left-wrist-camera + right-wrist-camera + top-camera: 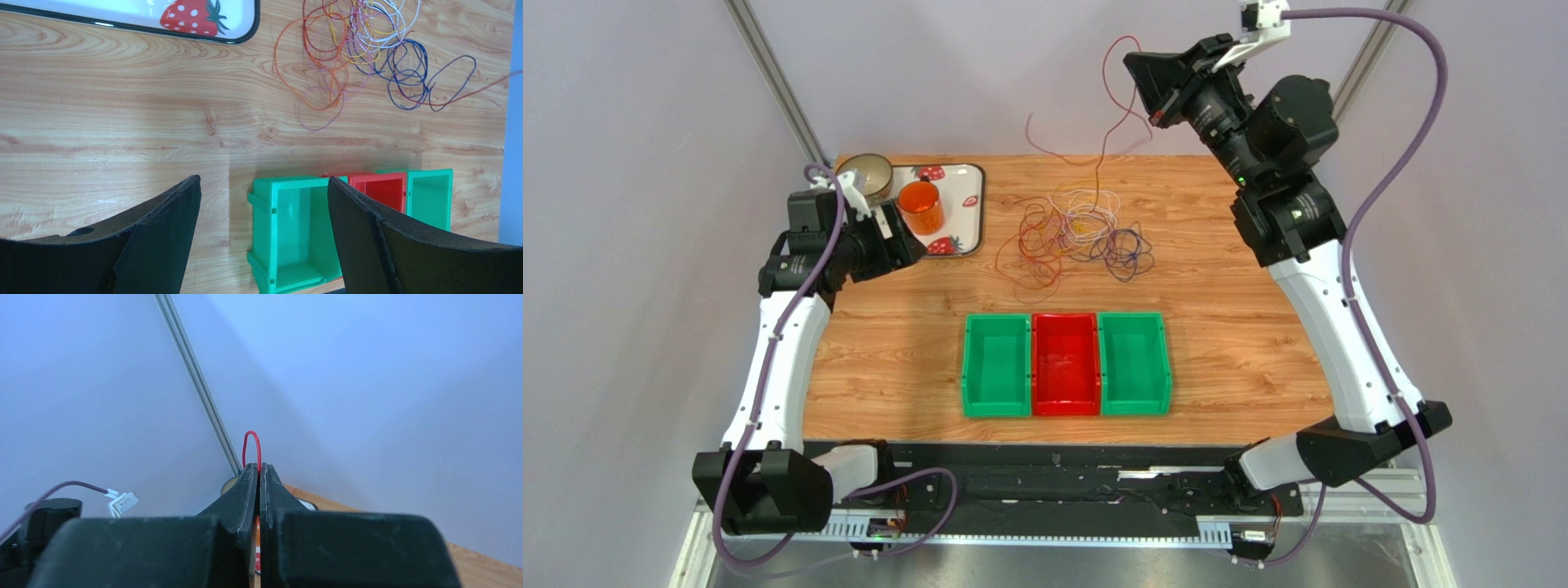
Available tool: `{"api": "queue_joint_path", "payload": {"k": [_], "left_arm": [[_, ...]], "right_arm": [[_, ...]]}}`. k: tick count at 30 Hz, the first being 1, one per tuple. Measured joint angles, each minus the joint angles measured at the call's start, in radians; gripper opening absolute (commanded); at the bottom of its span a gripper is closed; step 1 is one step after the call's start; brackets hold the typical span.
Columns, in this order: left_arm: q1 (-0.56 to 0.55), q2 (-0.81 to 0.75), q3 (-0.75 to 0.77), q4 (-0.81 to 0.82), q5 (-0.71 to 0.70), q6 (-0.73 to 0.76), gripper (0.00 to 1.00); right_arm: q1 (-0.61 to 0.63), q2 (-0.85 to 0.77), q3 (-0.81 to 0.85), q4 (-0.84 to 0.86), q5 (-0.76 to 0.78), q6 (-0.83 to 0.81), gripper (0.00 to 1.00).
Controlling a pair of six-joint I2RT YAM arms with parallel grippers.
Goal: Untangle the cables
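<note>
Two fingers of my right gripper [258, 468] are pinched on one thin red cable [251, 432], lifted high. My left gripper [264, 180] gapes empty. Beyond the three boxy plastic bins [1064, 317], two green, one red, the cables [1075, 233] lie in loose loops on the wooden table [1259, 355].

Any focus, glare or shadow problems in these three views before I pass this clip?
Top external: evenly lit and sharp, with only soft shadows by the bins. Left wrist: cables crisp, left claw dark and slightly soft. Right wrist: blue cast, right claw soft near the lens, red cable loop clear.
</note>
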Motion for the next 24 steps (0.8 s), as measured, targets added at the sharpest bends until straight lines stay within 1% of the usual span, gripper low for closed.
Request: {"api": "queue_joint_path", "payload": {"k": [4, 7, 10, 12, 16, 20, 24], "left_arm": [[-0.003, 0.0, -0.002, 0.009, 0.037, 0.0, 0.84], [-0.023, 0.0, -0.004, 0.021, 0.055, 0.001, 0.84], [-0.074, 0.0, -0.004, 0.034, 0.064, 0.001, 0.84], [-0.116, 0.002, -0.004, 0.039, 0.073, 0.0, 0.84], [-0.204, 0.012, 0.002, 0.05, 0.085, -0.005, 0.84], [-0.257, 0.031, 0.029, 0.07, 0.088, -0.023, 0.83], [-0.359, 0.061, 0.073, 0.148, 0.062, -0.051, 0.84]], "right_arm": [[0.0, 0.062, -0.045, 0.0, 0.027, 0.005, 0.0], [0.0, 0.126, -0.095, -0.04, 0.035, 0.008, 0.0], [0.0, 0.175, -0.101, -0.095, 0.042, 0.01, 0.0], [0.0, 0.177, -0.091, -0.117, 0.041, 0.011, 0.0], [0.0, 0.177, 0.024, -0.112, 0.031, 0.017, 0.0], [0.0, 0.177, 0.147, -0.064, 0.026, 0.026, 0.0], [0.0, 0.177, 0.24, -0.038, 0.025, 0.039, 0.0]]}}
